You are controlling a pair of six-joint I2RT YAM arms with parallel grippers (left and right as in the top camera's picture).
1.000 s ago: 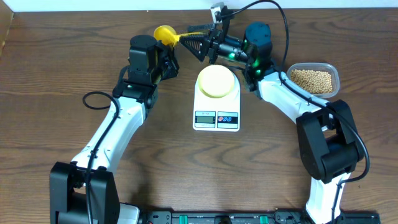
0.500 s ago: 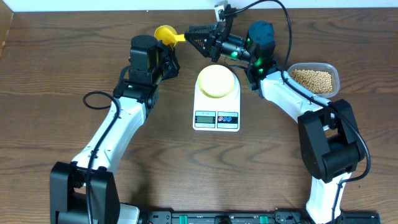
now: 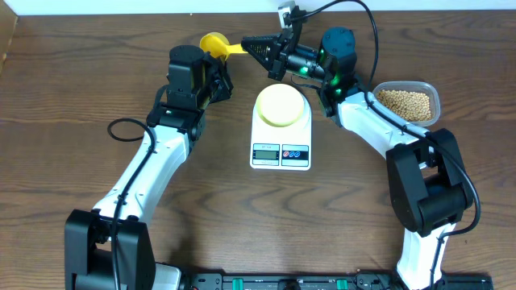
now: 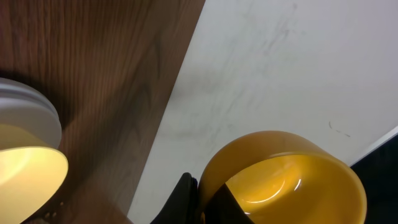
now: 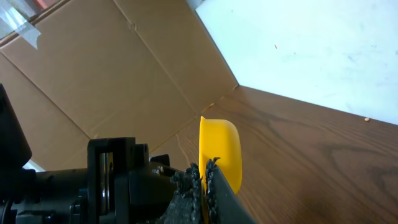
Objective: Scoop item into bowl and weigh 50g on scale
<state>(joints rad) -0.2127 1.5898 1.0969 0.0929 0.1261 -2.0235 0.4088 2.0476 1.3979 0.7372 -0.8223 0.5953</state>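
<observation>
Spreading under everything is a dark wood-grain worktop [image 3: 72, 161]. The left arm [image 3: 153, 169] rises from the near edge left of the scale and bends toward the scale's far-left corner. The right arm [image 3: 379, 129] comes up on the scale's right, folds at the elbow and stretches leftward behind the scale.

The scale [image 3: 280, 149] is a white rectangle with a small grey display and a red and a blue button on its near face. Right of the scale and slightly behind it stands a clear rectangular container [image 3: 436, 95]. On the scale's platform sits the bowl [image 3: 280, 105], round, pale yellow and nearly as wide as the platform.

Behind the scale to the left, the right end effector [image 3: 253, 45] is clamped on the handle of a yellow scoop [image 3: 213, 42]; the right wrist view shows yellow pinched between its ridged black fingers [image 5: 189, 186]. The left end effector [image 3: 219, 74], just left of the scale's far corner, is closed. One dark fingertip [image 4: 184, 198] overlaps the scoop's cup, but I cannot tell whether it grips the cup.

The item [image 3: 405, 103], small round tan beans, fills the container right of the scale.
</observation>
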